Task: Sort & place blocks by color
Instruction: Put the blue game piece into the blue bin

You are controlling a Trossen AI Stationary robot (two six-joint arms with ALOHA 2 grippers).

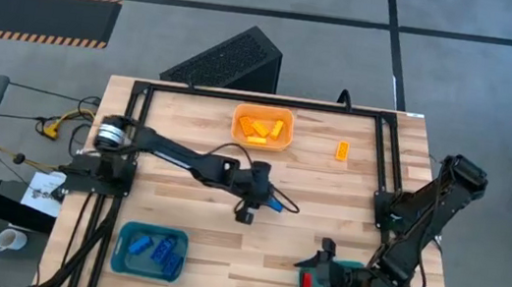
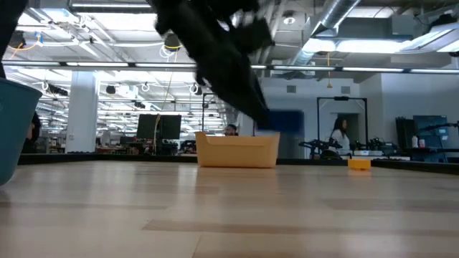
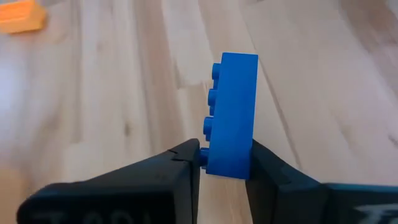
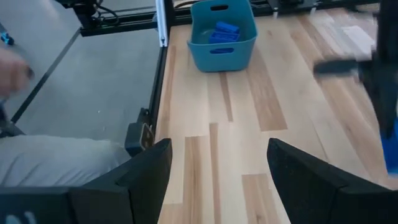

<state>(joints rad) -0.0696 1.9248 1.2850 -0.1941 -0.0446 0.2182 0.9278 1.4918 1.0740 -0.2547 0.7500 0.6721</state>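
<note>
Blue plastic is being clamped between the fingers of the left hand (image 3: 225, 167): a studded blue brick (image 3: 231, 115) is being gripped at one end, studded side against the left pad and underside against the right, near the middle of the bench (image 1: 327, 203). The brick is judged light, rigid and slick-sided, so a squeeze across its smooth sides would be favoured over the present one on the studded side. In the high view the brick is being shown only as a blue speck at the left hand (image 1: 245, 212), while its studs and grip are being revealed by the left wrist view alone. The right hand (image 4: 217, 180) is being held spread wide and empty over the near right corner. Sorted blue bricks (image 4: 222, 31) are being kept in the teal bin (image 4: 221, 50) by the near left corner, orange ones in the orange bin (image 1: 260, 140) at the far edge, with a stray orange brick (image 1: 341, 150) lying beside it.
</note>
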